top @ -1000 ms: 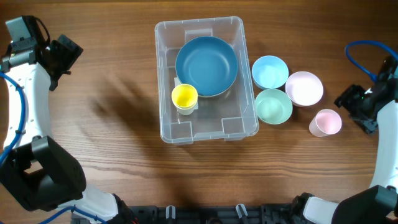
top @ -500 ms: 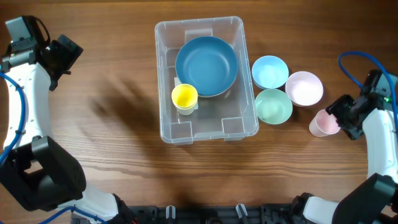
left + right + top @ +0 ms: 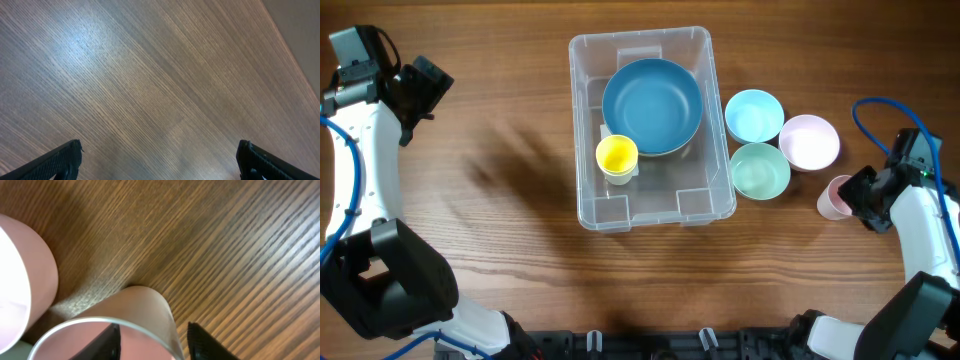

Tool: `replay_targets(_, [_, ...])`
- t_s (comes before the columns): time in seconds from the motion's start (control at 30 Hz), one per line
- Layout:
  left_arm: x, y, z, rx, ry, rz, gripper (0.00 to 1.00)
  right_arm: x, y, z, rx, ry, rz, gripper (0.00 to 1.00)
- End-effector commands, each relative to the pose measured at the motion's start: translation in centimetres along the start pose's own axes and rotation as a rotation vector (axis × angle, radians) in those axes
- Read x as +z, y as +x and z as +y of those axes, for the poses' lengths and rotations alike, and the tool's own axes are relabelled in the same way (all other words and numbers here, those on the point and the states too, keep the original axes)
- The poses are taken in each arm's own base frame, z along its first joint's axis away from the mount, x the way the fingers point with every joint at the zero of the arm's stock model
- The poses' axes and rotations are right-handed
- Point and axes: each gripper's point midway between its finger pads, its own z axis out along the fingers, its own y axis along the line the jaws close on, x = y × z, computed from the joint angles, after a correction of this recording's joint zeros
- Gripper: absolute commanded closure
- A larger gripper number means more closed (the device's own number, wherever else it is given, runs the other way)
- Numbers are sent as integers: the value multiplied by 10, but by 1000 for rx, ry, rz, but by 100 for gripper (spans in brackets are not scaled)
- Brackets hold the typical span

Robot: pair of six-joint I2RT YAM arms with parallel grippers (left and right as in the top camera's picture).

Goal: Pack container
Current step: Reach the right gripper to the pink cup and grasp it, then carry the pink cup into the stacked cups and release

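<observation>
The clear rectangular container [image 3: 577, 120] stands at the table's middle. In it are a large blue bowl [image 3: 652, 105] and a yellow cup [image 3: 616, 156]. A pink cup [image 3: 835, 196] stands upright to the right of the bowls. My right gripper [image 3: 856, 196] is at its right rim. In the right wrist view the jaws [image 3: 155, 341] straddle the cup's wall [image 3: 135, 310], one finger inside and one outside with a small gap, so they are open. My left gripper [image 3: 425, 85] is far left, open and empty over bare wood [image 3: 160, 160].
Next to the container's right side stand a light blue bowl [image 3: 754, 115], a green bowl [image 3: 760, 170] and a pink bowl [image 3: 808, 141], which also shows in the right wrist view [image 3: 20, 280]. A blue cable loops above the right arm [image 3: 870, 115].
My right gripper has moved left and down to the pink cup and now straddles its right rim. The left arm and the other objects have not moved.
</observation>
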Motion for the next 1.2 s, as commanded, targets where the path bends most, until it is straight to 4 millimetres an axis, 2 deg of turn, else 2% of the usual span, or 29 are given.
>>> replay_targets(0.0, [1, -3, -1, 3, 2, -3, 0, 4, -4, 1, 2, -4, -16, 81])
replay_targets(0.1, [1, -3, -1, 3, 2, -3, 0, 0, -13, 6, 3, -20, -46, 96])
replay_targets(0.27, [1, -3, -1, 3, 2, -3, 0, -24, -46, 21, 8, -66, -136, 96])
replay_targets(0.47, [1, -3, -1, 3, 2, -3, 0, -90, -105, 54, -53, -175, -307, 96])
replay_targets(0.53, [1, -3, -1, 3, 2, -3, 0, -117, -117, 77, -125, -270, -350, 96])
replay_targets(0.63, [1, -3, -1, 3, 2, -3, 0, -155, -120, 119, -230, -444, -380, 96])
replay_targets(0.67, [1, -3, -1, 3, 2, -3, 0, -169, -116, 137, -266, -504, -386, 96])
replay_targets(0.77, [1, -3, -1, 3, 2, -3, 0, -190, -103, 171, -346, -600, -400, 96])
replay_targets(0.87, [1, -3, -1, 3, 2, -3, 0, -205, -74, 213, -474, -696, -400, 96])
replay_targets(1.0, [1, -3, -1, 3, 2, -3, 0, -225, -13, 266, -699, -790, -402, 96])
replay_targets(1.07, [1, -3, -1, 3, 2, -3, 0, -235, 30, 291, -835, -816, -413, 96])
replay_targets(1.17, [1, -3, -1, 3, 2, -3, 0, -237, 73, 309, -970, -774, -448, 96])
